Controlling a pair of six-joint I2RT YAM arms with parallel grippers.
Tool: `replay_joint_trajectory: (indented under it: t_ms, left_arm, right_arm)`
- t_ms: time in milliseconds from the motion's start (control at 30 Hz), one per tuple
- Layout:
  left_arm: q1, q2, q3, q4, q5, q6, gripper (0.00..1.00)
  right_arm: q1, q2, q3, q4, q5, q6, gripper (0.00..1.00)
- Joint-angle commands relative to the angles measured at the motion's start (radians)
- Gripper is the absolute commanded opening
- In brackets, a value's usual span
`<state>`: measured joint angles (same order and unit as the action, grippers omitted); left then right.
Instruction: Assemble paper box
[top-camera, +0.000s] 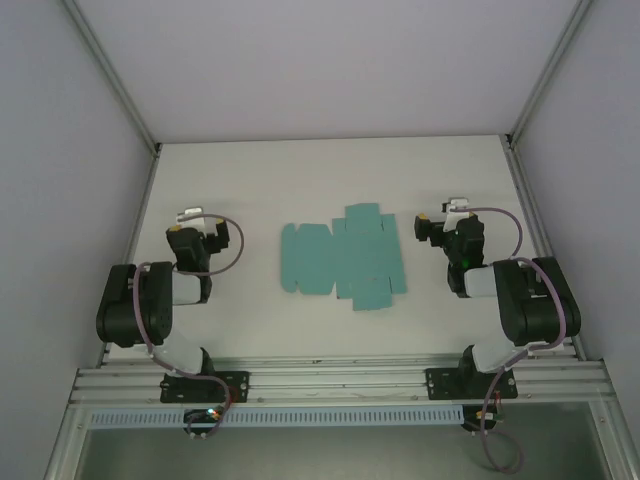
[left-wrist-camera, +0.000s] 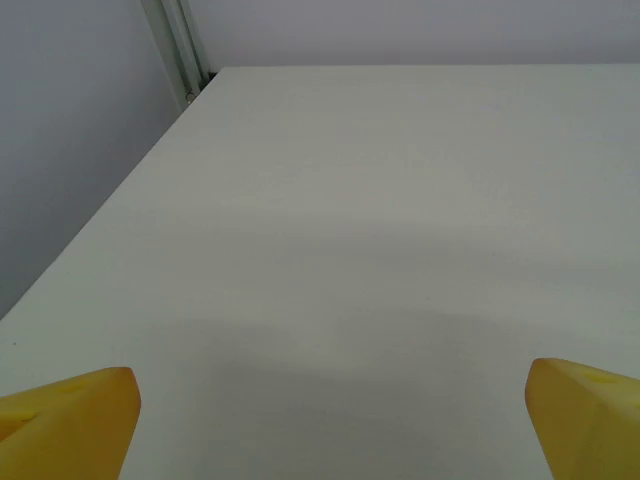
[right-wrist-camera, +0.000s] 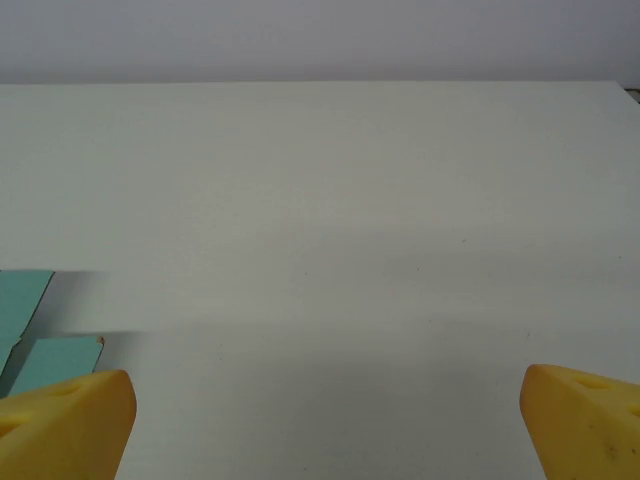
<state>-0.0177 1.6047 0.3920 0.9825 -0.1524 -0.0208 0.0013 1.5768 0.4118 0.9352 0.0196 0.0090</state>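
The paper box is a flat teal-green die-cut sheet with flaps, lying on the white table midway between the two arms. My left gripper rests to its left, apart from it, and is open: its yellow fingertips stand far apart with bare table between them. To the sheet's right, also apart from it, my right gripper is open too. In the right wrist view a corner of the teal sheet shows at the left edge, just past the left yellow fingertip.
White walls and aluminium posts close in the white table on three sides. An aluminium rail with both arm bases runs along the near edge. Bare tabletop lies behind the sheet.
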Motion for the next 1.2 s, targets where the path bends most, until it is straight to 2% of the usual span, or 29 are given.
replay_joint_trajectory:
  t_ms: [0,733,967,1067,1167]
  left_arm:
    - [0.009,-0.039,-0.014,-0.028,0.023,0.029,1.00]
    - [0.015,-0.040,-0.011,-0.033,0.034,0.028,1.00]
    - [0.023,-0.137,0.019,-0.168,0.060,0.021,1.00]
    - [0.015,-0.245,0.077,-0.363,0.053,0.026,1.00]
    - [0.012,-0.347,0.136,-0.547,0.104,-0.067,1.00]
  right_arm:
    - [0.010,-0.035,-0.012,-0.029,0.034,0.026,1.00]
    - [0.002,-0.036,-0.014,-0.031,0.007,0.030,1.00]
    - [0.002,-0.061,-0.023,-0.024,-0.016,0.017,1.00]
    - [0.011,-0.174,0.023,-0.217,0.015,0.018,1.00]
    - [0.017,-0.325,0.128,-0.510,0.037,0.093,1.00]
